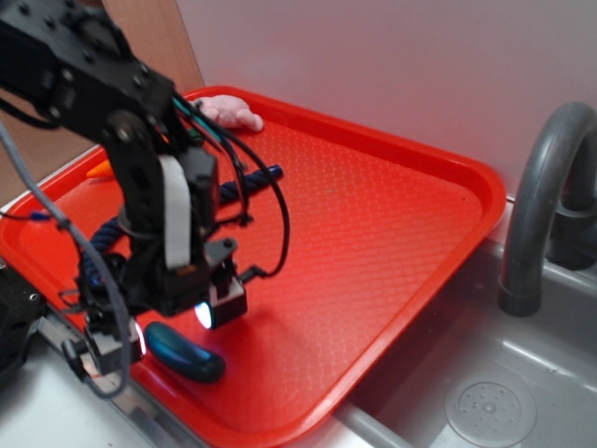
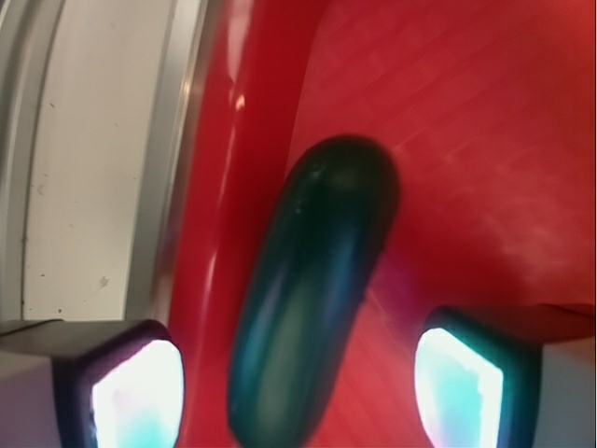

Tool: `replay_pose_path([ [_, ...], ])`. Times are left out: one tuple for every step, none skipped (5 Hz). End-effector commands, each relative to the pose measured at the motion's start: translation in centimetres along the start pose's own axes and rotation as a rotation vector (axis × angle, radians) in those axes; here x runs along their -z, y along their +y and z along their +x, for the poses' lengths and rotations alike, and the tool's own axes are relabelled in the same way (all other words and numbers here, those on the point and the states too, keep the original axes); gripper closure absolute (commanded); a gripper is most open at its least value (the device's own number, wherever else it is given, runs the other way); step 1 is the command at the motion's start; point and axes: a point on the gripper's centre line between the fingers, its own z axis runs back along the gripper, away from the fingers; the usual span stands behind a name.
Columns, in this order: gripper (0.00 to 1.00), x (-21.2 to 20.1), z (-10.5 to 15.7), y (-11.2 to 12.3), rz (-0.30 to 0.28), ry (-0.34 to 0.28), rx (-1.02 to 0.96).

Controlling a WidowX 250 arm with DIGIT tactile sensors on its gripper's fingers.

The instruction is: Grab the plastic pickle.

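The plastic pickle is a glossy dark teal-green sausage shape lying on the red tray by its near rim. In the wrist view the pickle runs lengthwise between my two fingers, with a gap on each side. My gripper is open and low over the pickle, straddling its near end. It also shows in the wrist view, and its pads glow white. Nothing is held.
A navy braided rope lies behind the arm. An orange carrot peeks out at the tray's left. A pink soft item sits at the tray's far corner. A grey sink and faucet are to the right.
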Motion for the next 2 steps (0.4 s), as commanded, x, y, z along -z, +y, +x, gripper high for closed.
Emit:
replay_pose_path([
  [1.0, 2.09, 1.23, -0.79, -0.011, 0.054, -0.005],
  [1.0, 2.06, 1.16, -0.9, -0.003, 0.064, -0.012],
])
